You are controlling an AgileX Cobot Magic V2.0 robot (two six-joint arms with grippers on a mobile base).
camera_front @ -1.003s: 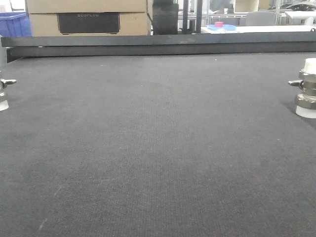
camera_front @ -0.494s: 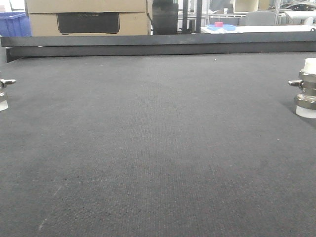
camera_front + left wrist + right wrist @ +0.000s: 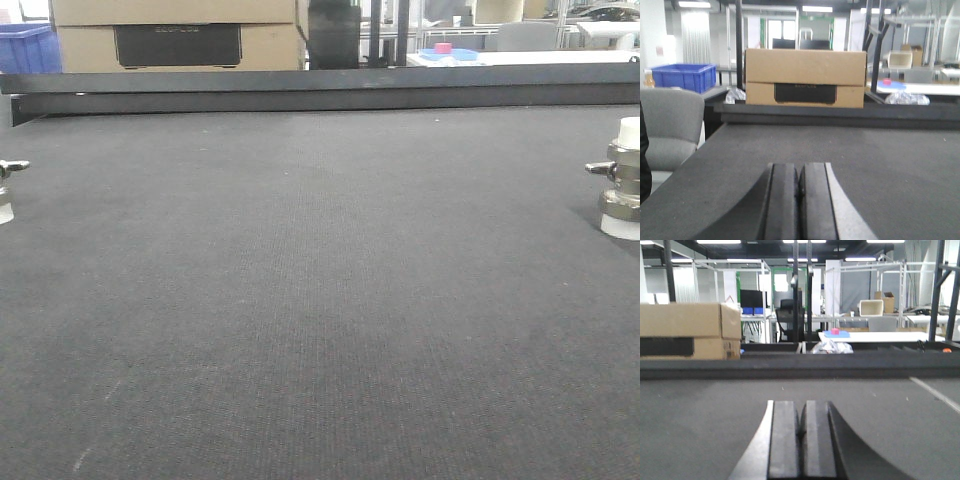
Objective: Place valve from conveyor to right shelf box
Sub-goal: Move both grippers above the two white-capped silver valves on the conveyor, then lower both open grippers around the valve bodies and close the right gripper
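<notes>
Valve (image 3: 622, 178) is standing upright at the conveyor's (image 3: 320, 300) right edge, long axis vertical, handle pointing left. My left gripper (image 3: 799, 197) and right gripper (image 3: 801, 437) are hovering low and level, jaws pressing together, empty.

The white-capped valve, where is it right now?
In the front view the valve stands on the grey conveyor at the far right edge, opposite another valve at the left edge.

The left valve (image 3: 5, 190) and right valve (image 3: 622, 180) stand well apart on the conveyor (image 3: 320, 300), the rail (image 3: 320, 92) behind.
</notes>
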